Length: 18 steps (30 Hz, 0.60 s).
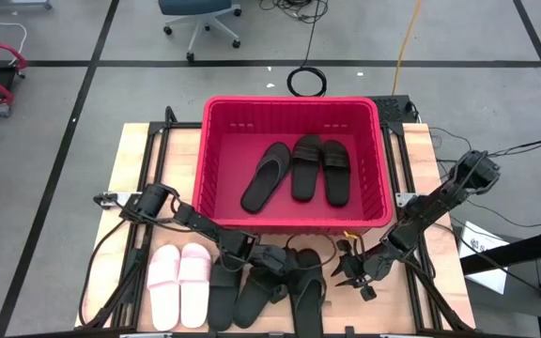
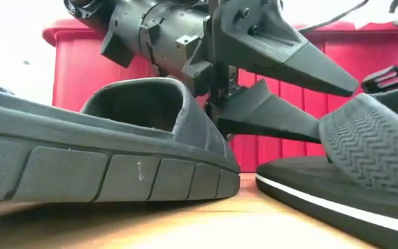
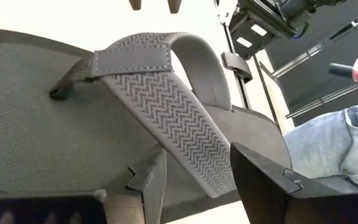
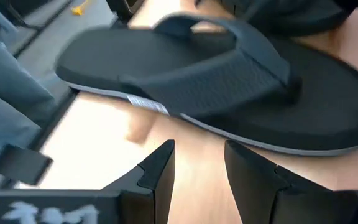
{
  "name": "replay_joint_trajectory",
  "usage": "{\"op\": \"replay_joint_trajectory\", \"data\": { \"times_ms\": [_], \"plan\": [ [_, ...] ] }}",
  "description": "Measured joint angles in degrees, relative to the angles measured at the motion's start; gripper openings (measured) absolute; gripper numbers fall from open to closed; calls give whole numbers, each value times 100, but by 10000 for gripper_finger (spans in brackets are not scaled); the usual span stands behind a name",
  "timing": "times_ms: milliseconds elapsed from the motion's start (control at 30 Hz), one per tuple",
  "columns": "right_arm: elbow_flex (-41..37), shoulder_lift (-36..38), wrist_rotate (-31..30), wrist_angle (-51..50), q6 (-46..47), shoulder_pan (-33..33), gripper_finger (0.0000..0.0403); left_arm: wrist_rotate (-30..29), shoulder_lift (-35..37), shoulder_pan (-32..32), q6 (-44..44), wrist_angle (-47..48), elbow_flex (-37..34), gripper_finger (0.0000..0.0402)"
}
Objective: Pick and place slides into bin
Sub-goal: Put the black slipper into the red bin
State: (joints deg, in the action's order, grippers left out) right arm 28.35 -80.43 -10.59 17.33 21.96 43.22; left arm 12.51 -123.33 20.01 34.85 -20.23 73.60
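Reaching in with fingers spread over the flip-flop (image 3: 166, 124) strap, nothing held, the left gripper (image 1: 285, 272) must close and lift toward the bin (image 1: 216, 202).

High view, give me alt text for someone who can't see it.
Seen from above, a red bin at the table's far side holds a black flip-flop and two black slides, while a pale pink pair and more black slides lie on the near edge. The left gripper reaches over a black flip-flop with fingers open; the right gripper hovers open beside it.
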Motion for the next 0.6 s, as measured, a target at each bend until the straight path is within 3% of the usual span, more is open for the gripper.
{"op": "replay_joint_trajectory", "data": {
  "times_ms": [367, 600],
  "plan": [
    [-1, -845, 28, 1608, -1080, -119, 130, -76, -88, 24, 122, -100, 6, 173],
    [-1, -854, 23, 1670, -1426, -279, 130, -95, -155, 26, 173, -149, 11, 173]
  ]
}}
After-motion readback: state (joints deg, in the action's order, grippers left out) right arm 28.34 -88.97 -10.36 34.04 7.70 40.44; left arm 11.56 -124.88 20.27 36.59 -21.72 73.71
